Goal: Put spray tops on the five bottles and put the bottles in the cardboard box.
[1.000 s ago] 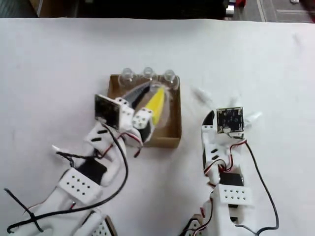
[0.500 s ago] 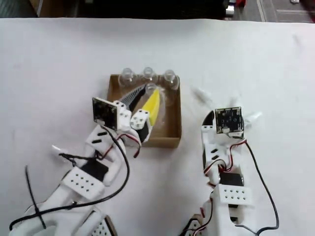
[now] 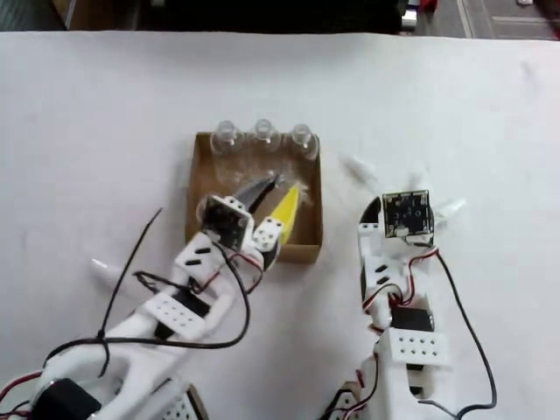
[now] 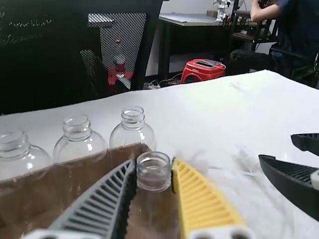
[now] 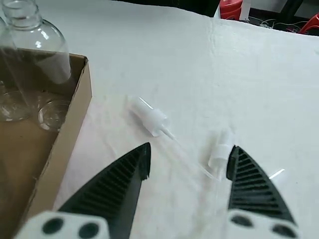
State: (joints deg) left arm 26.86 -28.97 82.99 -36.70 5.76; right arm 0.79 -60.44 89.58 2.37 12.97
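Left wrist view, low centre: left gripper (image 4: 152, 174) is pinching bottle (image 4: 153, 164) at its topless neck | high view, centre: bottle is standing inside box (image 3: 302, 253) | right gripper (image 5: 189, 149) is gaping wide over spray tops (image 5: 152, 118) | tip: keeping bottle upright, neck clear for capping.

In the high view the light comes evenly from above. The white table cover (image 3: 105, 105) is very bright, almost washed out, and the shadows on it are faint. The room (image 3: 262, 16) along the upper edge stays dark. The inside of the cardboard box (image 3: 203, 153) is dimmer. The bottles (image 3: 262, 133) carry small glints. In the left wrist view the upper left is dark, and the rim of the front bottle (image 4: 153, 171) shines a little. In the right wrist view the spray tops (image 5: 152, 118) nearly melt into the bright cover, with only thin soft shadows.
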